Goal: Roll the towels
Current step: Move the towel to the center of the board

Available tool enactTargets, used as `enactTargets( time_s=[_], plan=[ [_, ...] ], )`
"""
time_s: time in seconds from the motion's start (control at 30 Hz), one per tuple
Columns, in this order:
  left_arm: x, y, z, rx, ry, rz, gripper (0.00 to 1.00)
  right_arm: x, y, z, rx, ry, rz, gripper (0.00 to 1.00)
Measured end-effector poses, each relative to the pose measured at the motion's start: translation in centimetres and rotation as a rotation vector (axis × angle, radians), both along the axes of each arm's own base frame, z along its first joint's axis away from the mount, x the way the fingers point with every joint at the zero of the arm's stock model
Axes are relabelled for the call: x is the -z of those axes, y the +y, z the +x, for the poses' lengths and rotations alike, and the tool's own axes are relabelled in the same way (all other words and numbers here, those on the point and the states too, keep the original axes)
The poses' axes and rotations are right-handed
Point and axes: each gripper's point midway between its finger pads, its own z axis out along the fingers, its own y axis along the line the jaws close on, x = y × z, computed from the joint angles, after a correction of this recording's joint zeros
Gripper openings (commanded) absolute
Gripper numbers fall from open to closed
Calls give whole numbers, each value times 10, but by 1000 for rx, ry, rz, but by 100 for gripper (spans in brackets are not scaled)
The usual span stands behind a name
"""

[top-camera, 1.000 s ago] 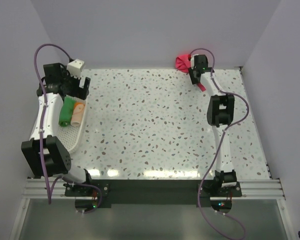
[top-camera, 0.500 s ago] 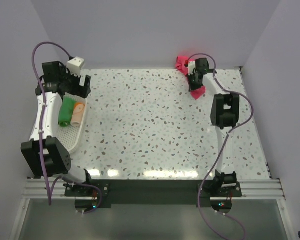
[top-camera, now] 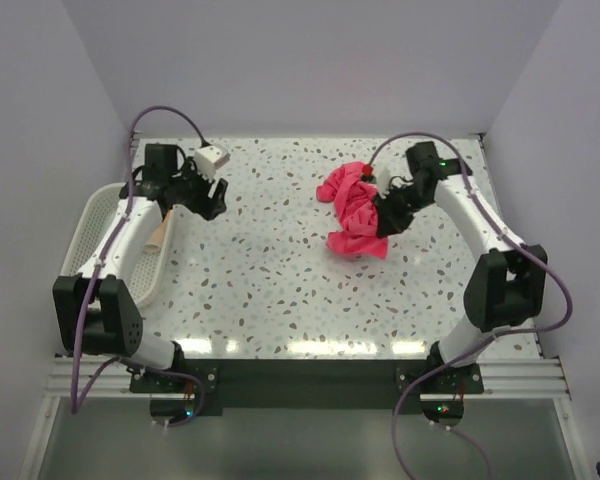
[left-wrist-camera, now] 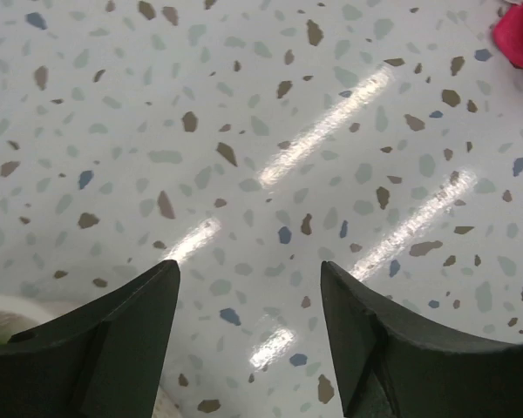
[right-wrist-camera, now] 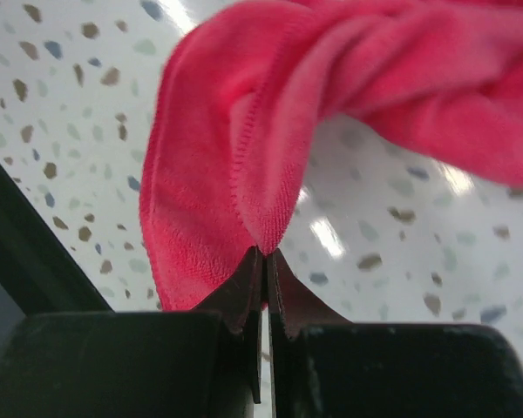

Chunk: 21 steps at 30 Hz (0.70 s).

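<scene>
Right jaws pressed together, clamped on a folded edge of the pink-red towel [right-wrist-camera: 244, 139]. The fold stands up from the tips and the cloth arches away over the speckled surface [top-camera: 270, 270]. From above, this towel lies crumpled right of centre in the far half of the surface, one end bunched toward the back and the other spread flatter toward the front. The right arm [top-camera: 475, 215] reaches in from the right side, its wrist turned toward the cloth. Left jaws apart with nothing between them, only bare speckled surface beneath. A corner of the pink-red towel shows at the top right of the left wrist view, well apart from the tips. Open surface lies between the left jaws and the towel, and nothing stands in the way there. The left arm [top-camera: 120, 235] crosses over the white mesh basket [top-camera: 85, 215], which lies along the left edge of the surface, and hides much of its inside. In the basket is the pale peach towel [top-camera: 158, 232]; only one end shows, just beside the arm, so I cannot tell how it is folded. A purple cable [top-camera: 165, 112] loops above the left wrist.
</scene>
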Motion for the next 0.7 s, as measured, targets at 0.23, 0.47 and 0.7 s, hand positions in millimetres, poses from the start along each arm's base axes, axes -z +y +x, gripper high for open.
enactTargets(
  time_s=[0.23, 0.47, 0.7],
  plan=[
    [37, -74, -9, 192, 36, 12, 52, 1, -120, -10, 238, 38, -37, 0],
    [88, -161, 10, 372, 78, 26, 61, 12, -121, -66, 197, 98, -62, 0],
    [99, -274, 54, 464, -37, -35, 71, 8, -122, -84, 211, 87, -61, 0]
  ],
)
